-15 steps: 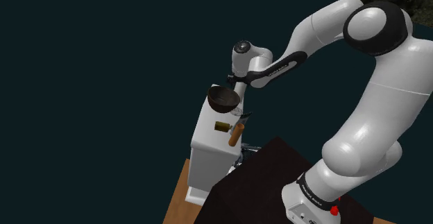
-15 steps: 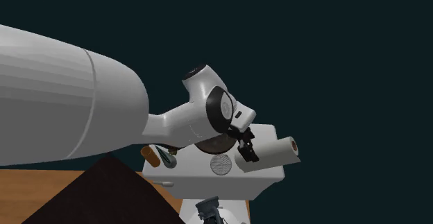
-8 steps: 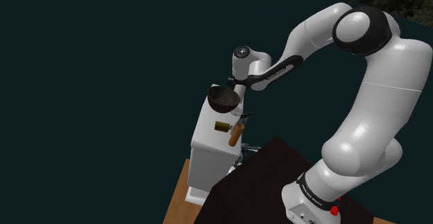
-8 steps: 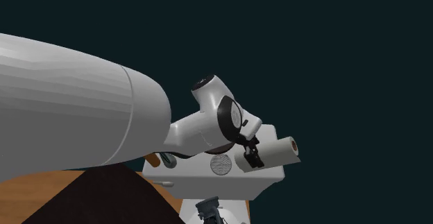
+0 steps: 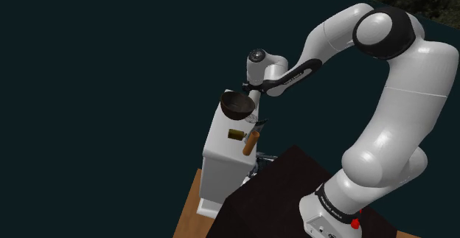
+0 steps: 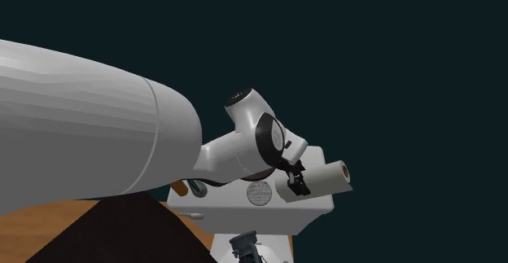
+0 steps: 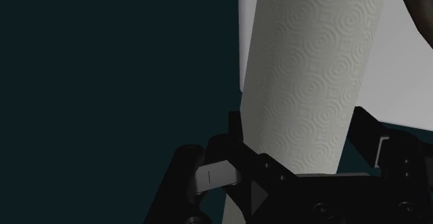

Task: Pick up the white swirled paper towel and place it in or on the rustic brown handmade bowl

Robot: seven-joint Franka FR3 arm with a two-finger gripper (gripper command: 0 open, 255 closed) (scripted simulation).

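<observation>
The white swirled paper towel [image 6: 324,177] lies on its side at the far end of a white counter [image 6: 277,210], its brown core facing the second exterior view's right. My black gripper [image 6: 298,181] straddles the roll near its other end. In the wrist view the roll [image 7: 312,77] runs away from the hand, and both black fingers [image 7: 234,143] press against its sides, so the gripper [image 7: 302,129] is shut on it. The dark brown bowl [image 5: 236,105] stands on the counter [image 5: 221,147] just beside the wrist; the roll lies behind it in the shoulder view.
A brown stick-like object [image 5: 251,142] and a small dark gold item [image 5: 236,134] lie on the counter nearer the stand. A round grey disc [image 6: 260,192] lies beside the roll. A wooden surface [image 5: 193,200] and the dark stand [image 5: 273,192] lie below. Dark backdrop surrounds everything.
The hand came down and towards the second exterior view's right onto the roll, then stopped. The fingers have drawn in against the roll's sides. The roll and bowl have not moved.
</observation>
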